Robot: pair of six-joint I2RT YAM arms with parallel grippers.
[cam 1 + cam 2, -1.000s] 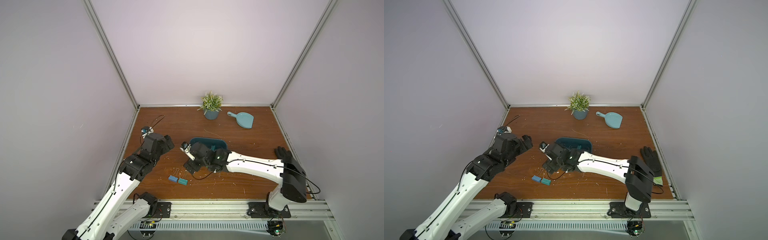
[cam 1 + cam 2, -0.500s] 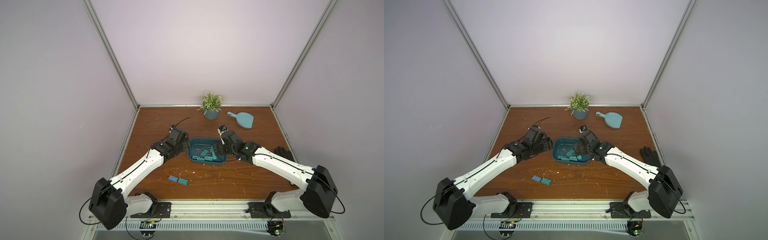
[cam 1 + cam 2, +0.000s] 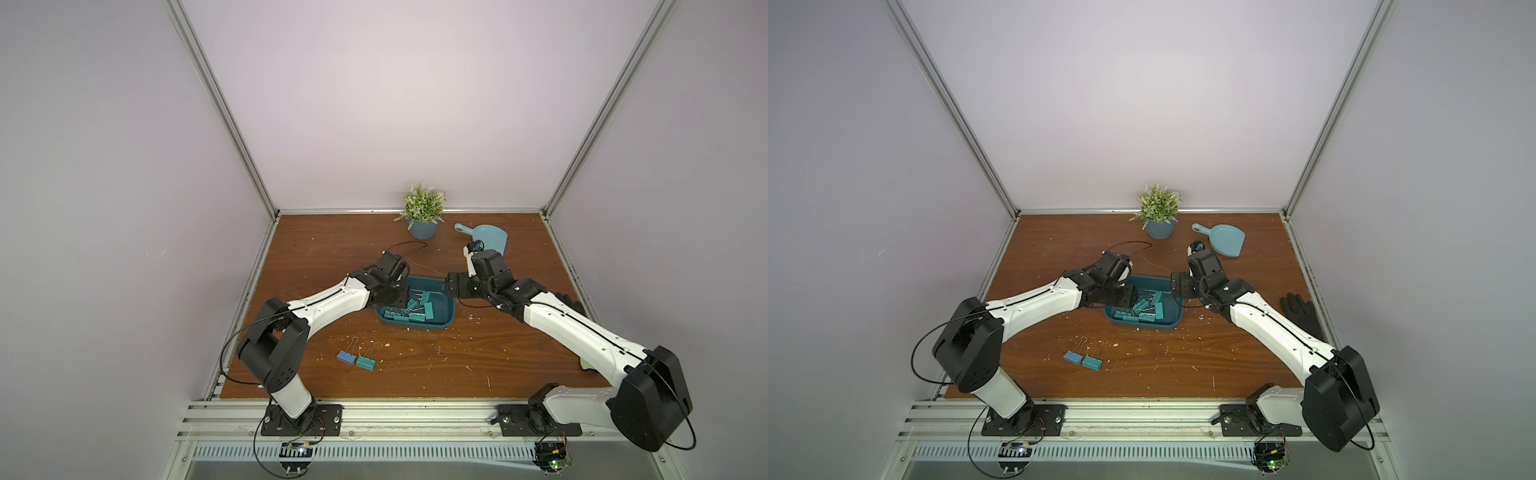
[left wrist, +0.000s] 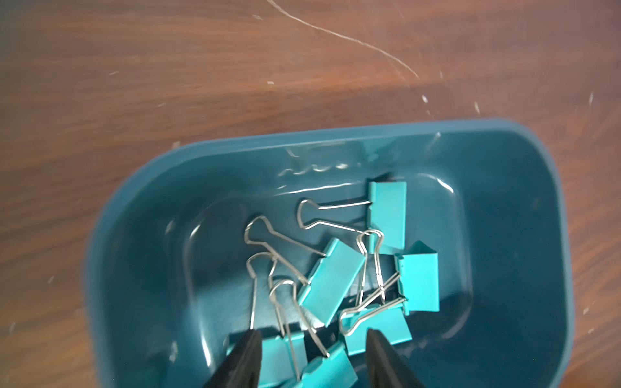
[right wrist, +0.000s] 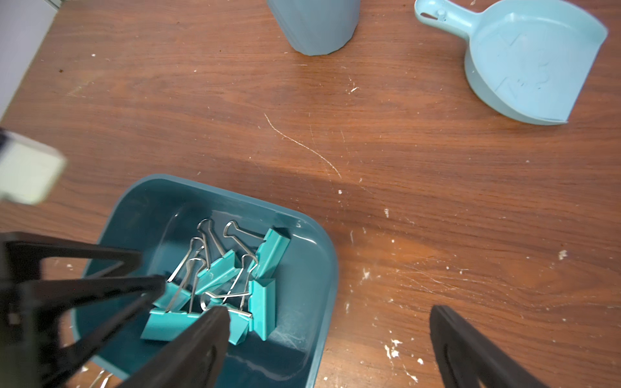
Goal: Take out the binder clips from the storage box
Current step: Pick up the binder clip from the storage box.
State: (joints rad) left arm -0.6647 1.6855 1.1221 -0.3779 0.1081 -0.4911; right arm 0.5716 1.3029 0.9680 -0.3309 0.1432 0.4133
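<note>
The dark teal storage box [image 3: 419, 328] [image 3: 1142, 326] sits mid-table and holds several teal binder clips [image 3: 411, 309] [image 4: 331, 282] [image 5: 215, 272] in a tangled pile. My left gripper [image 4: 311, 336] [image 3: 399, 299] reaches down into the box. Its jaws stand part-way apart, with clips lying between the fingertips. My right gripper [image 5: 327, 312] [image 3: 451, 286] is wide open and straddles the box's right wall, one finger over the clips and one over the table. A blue clip [image 3: 344, 356] and a teal clip [image 3: 365, 363] lie on the table in front of the box.
A potted plant [image 3: 423, 228] and a light blue dustpan [image 3: 490, 241] stand at the back. A black glove [image 3: 1302, 313] lies by the right edge. White crumbs are scattered over the wooden table [image 3: 415, 374]. Metal rails frame the sides.
The left arm swung from the left of the table to the storage box, and the right arm from the front of the box to its right wall. The left jaws have narrowed around the clips inside. The two clips on the table stayed put.
</note>
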